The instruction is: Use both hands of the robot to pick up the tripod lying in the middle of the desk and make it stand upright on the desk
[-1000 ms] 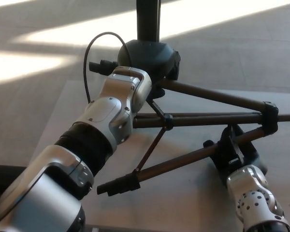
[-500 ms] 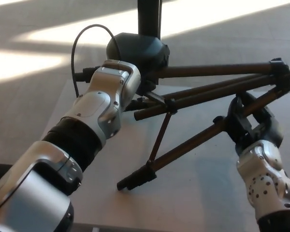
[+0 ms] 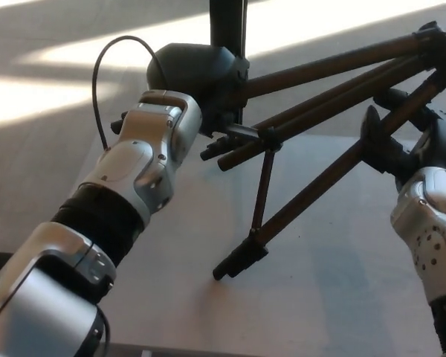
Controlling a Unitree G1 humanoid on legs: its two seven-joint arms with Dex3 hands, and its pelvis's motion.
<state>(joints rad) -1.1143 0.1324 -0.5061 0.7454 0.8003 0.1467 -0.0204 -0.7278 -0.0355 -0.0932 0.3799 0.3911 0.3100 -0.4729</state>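
Note:
The tripod (image 3: 312,111) is dark. Its legs slant up to the right, well off the desk. One leg reaches down, and its foot (image 3: 238,264) touches the pale desk (image 3: 334,297). My left hand (image 3: 212,137) sits in plain view beyond its silver wrist, with black fingers (image 3: 217,146) closed at the lower end of a leg. My right hand (image 3: 398,145) wraps its black fingers around the lower leg at the right.
Beyond the desk's far edge (image 3: 334,137) lies a grey floor with bright sun bands (image 3: 67,97). A black cable (image 3: 97,82) loops off my left wrist. My left forearm (image 3: 97,216) crosses the desk's left side.
My right hand has risen, tilting the tripod: its legs swung up to the right, and the low foot slid right along the desk.

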